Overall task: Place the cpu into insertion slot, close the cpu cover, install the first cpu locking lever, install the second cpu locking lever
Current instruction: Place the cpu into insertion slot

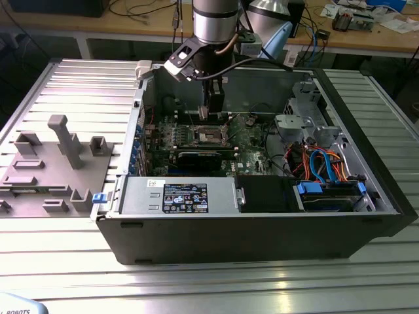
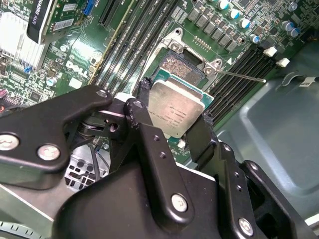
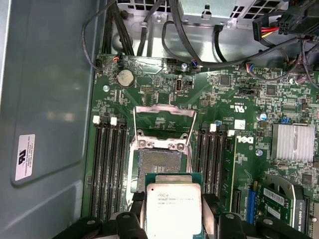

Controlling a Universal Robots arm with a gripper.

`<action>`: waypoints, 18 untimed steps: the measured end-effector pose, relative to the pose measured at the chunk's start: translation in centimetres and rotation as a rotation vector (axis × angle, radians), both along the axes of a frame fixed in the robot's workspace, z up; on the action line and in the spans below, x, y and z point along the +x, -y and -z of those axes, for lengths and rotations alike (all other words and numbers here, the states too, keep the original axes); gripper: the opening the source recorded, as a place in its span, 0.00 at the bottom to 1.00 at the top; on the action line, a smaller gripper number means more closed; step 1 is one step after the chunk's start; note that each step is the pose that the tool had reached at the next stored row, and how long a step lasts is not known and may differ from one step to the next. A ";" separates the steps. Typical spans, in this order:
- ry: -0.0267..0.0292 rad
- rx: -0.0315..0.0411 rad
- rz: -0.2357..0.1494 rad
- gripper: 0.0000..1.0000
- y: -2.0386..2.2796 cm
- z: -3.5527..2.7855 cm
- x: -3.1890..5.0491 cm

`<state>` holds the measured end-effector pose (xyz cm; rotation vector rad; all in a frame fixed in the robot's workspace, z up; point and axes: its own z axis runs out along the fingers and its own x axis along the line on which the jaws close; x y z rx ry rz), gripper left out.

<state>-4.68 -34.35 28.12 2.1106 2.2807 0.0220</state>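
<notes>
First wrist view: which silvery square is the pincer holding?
The smooth, flat cpu, clamped in the pincer. The ribbed heatsink sits apart, untouched.

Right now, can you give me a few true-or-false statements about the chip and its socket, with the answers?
1. The gripper holds the chip between its fingers. True.
2. The chip already sits in the socket. False: it is held clear of it, and the socket's centre lies bare.
3. The socket's metal cover is shut. False: it stands swung open.
4. Long memory slots run along both sides of the socket. True.
</notes>
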 end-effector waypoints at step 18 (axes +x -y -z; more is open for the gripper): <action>0.0000 0.0000 0.001 0.55 0.00 0.55 0.00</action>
